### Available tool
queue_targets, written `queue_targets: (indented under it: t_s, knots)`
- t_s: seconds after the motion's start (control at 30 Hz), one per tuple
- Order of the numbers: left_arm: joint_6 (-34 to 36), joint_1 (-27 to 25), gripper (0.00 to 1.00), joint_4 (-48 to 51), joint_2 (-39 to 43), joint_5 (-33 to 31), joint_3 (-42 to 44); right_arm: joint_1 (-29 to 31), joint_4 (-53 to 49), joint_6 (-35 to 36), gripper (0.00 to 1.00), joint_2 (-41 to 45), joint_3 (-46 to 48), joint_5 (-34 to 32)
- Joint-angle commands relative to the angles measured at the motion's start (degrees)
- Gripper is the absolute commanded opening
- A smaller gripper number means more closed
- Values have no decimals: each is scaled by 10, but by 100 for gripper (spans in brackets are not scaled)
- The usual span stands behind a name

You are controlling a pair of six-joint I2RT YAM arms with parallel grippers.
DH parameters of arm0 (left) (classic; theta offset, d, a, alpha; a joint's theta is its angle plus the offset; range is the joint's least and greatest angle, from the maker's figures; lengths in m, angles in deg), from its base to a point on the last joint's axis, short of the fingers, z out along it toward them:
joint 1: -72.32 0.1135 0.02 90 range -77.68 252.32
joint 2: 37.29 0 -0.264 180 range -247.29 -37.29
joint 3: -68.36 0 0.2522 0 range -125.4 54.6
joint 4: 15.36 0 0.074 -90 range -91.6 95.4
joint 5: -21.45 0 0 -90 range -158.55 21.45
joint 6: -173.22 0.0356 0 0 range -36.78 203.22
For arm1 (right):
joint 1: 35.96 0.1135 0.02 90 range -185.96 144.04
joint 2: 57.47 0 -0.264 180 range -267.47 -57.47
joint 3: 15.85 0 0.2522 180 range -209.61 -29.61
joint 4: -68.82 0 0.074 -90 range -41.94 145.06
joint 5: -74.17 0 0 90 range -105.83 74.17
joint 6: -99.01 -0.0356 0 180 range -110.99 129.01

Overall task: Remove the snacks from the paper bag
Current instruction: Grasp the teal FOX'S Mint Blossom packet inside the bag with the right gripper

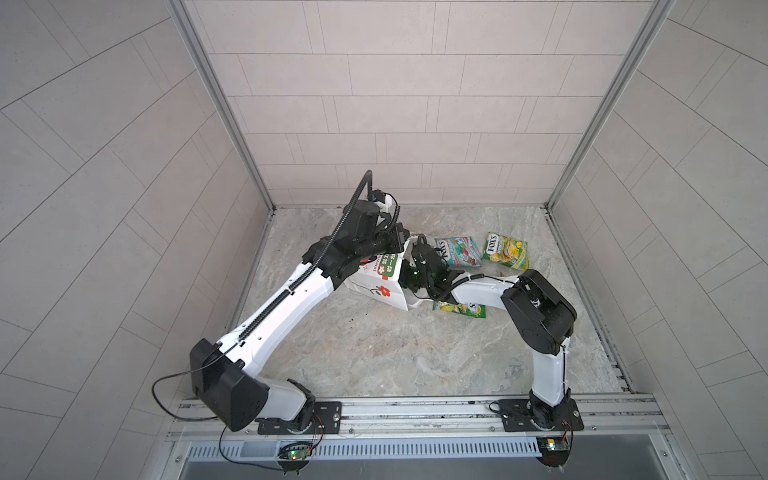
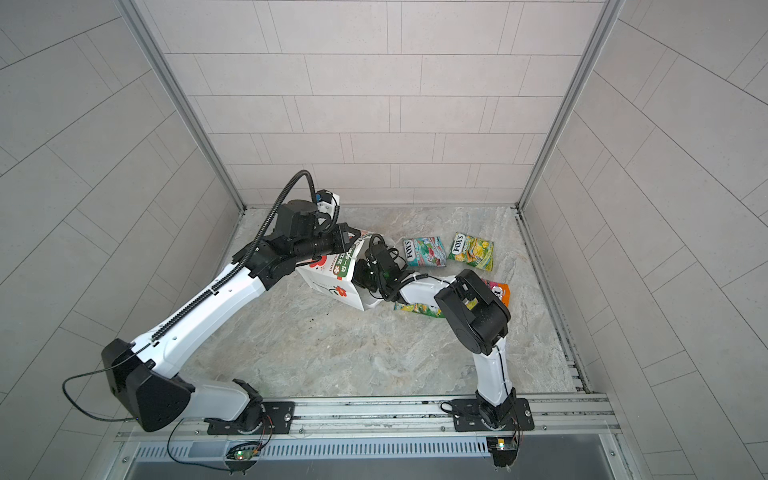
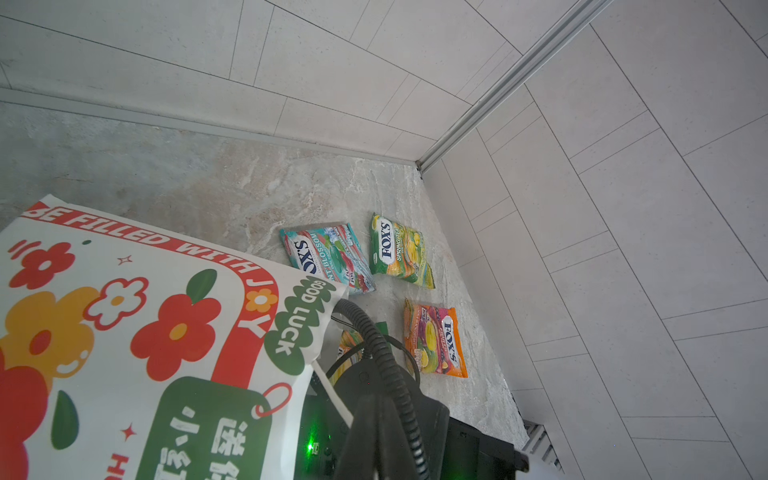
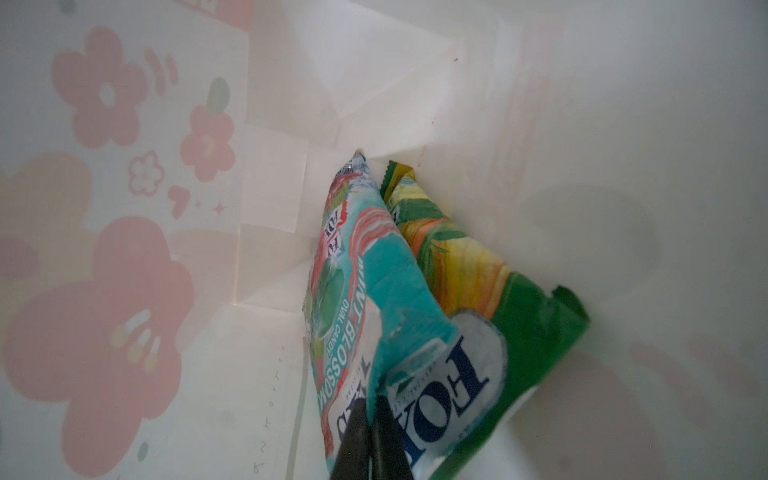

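Right hand (image 4: 368, 440): fingers pressed together at near ends of two packets deep inside paper bag (image 4: 124, 216). Cannot tell which film they catch.
Teal packet (image 4: 374, 270) overlaps yellow-green packet (image 4: 469, 274). Both look light, floppy, glossy-slick, lumpy with candy.
Best hold: flat crimped end seam, not bulging middle.
Bag tipped on side on table (image 1: 374, 357). Thin paper, creases easily.
Left hand (image 1: 402, 243) at bag's upper rim, closed, fingers hidden.
Beyond, already out: loose teal packet (image 1: 457, 251), loose yellow-green packet (image 1: 505, 251), orange packet (image 3: 436, 340).

Figure. A grey-veined, marble-patterned floor (image 1: 374, 353) is enclosed on three sides by pale tiled walls (image 1: 395, 104), joined by aluminium corner profiles (image 1: 222, 104); a slotted metal rail (image 1: 415, 409) is mounted along the front. Even, diffuse light is seen.
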Motion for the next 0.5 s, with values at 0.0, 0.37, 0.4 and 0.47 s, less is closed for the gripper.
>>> queue_targets:
  t_s: [0.0,0.37,0.4,0.47]
  knots:
    - [17,1,0,14,10,-27,1,-2,13,12,0,24,15,11]
    - [19,3,0,34,9,-88,3,-3,-46,72,0,101,45,29]
    - [19,2,0,34,10,-91,3,-3,-55,81,0,113,50,27]
    - [19,3,0,33,13,-96,5,-3,-79,101,0,133,54,21]
